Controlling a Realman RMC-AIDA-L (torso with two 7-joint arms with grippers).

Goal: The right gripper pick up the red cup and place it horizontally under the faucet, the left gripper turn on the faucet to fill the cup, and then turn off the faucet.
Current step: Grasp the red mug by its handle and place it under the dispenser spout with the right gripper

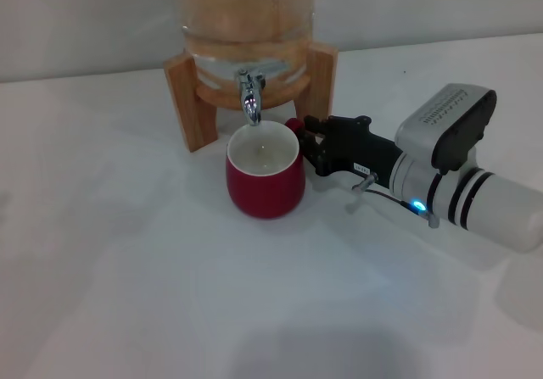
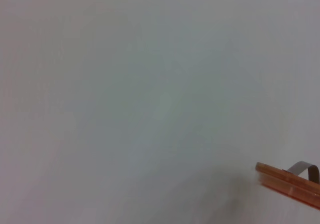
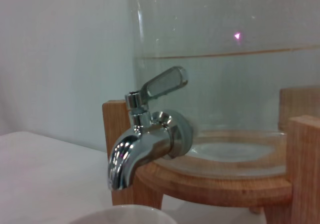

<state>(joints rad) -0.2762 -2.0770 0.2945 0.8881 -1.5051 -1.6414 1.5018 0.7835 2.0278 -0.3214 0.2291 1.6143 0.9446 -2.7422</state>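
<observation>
Under the faucet (image 1: 250,99), on the white table (image 1: 127,252), the red cup (image 1: 265,175) stands upright.
Just right of it, the right gripper (image 1: 312,146) is clamped on the cup's handle; the left gripper is out of sight.

Right arm, head view: black two-finger claw (image 1: 307,142) on a blocky black wrist body carrying a small white label. Behind it, a silver cylindrical segment with a small blue light (image 1: 417,205) lit on its underside. A silver-grey camera housing (image 1: 447,125) with ribbed top and black rear cap sits above. Forearm is white, ringed by two black bands. A thin grey cable loops beneath the wrist.
</observation>
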